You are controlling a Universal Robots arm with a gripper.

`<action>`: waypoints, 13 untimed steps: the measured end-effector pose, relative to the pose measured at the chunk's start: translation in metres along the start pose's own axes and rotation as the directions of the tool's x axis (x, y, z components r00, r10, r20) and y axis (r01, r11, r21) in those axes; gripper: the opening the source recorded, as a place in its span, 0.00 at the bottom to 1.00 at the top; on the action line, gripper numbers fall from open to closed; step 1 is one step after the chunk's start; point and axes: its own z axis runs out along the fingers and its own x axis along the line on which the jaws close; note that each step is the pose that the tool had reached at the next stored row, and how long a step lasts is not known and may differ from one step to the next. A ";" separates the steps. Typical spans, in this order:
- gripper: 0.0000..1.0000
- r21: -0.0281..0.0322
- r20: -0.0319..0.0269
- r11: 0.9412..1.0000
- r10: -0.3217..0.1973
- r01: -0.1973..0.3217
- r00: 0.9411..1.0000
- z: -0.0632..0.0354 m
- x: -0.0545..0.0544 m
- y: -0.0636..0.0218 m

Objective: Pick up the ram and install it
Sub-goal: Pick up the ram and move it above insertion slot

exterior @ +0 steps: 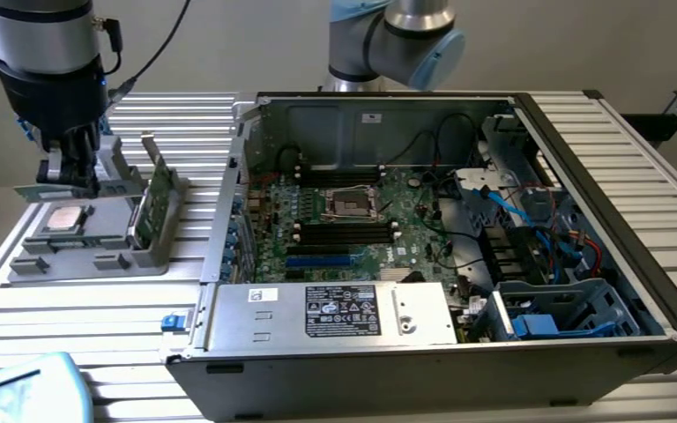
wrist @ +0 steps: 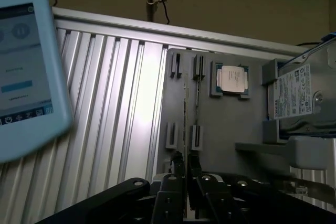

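The gripper [exterior: 78, 183] is positioned over the grey parts tray [exterior: 45, 264] at the exterior view's left. Its fingers [wrist: 178, 169] are drawn close together and pinched on the ram [wrist: 185, 114]. In the wrist view the ram is seen edge-on, as a thin dark strip running out from between the fingers, above the tray and between its two rows of clips.

The following parts are held in the tray:
- A processor [exterior: 68, 216] is seated flat in a square pocket.
- A hard drive [wrist: 302, 98] is lodged in the bay just beside the processor.
- A larger green circuit card [exterior: 156, 207] is stood upright along the edge nearest the case.

The open computer case [exterior: 315, 132] is placed to the exterior view's right of the tray (both rest on the ribbed aluminium table [exterior: 92, 317]). A motherboard [exterior: 368, 256] is contained in it, with black memory slots [exterior: 345, 233] near its middle. A power supply [exterior: 351, 313] is mounted along the near wall. Blue cables [exterior: 550, 225] are bundled at the right. A tablet [exterior: 15, 388] is laid at the near left corner.
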 end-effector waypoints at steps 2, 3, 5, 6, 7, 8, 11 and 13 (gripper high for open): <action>0.15 -0.003 0.000 1.000 0.000 0.000 1.000 -0.0062 0.000 -0.0048; 0.15 -0.005 0.001 1.000 0.000 0.000 1.000 -0.0091 0.000 -0.0073; 0.15 -0.008 0.001 1.000 0.001 -0.001 1.000 -0.0152 0.000 -0.0123; 0.15 -0.010 0.002 1.000 0.001 -0.001 1.000 -0.0180 0.001 -0.0145; 0.15 -0.012 0.002 1.000 0.001 -0.001 1.000 -0.0210 0.001 -0.0171; 0.15 -0.014 0.002 1.000 0.001 -0.001 1.000 -0.0240 0.001 -0.0196; 0.15 -0.019 0.003 1.000 0.001 -0.001 1.000 -0.0328 0.001 -0.0269; 0.15 -0.024 0.004 1.000 0.002 -0.001 1.000 -0.0380 0.001 -0.0316</action>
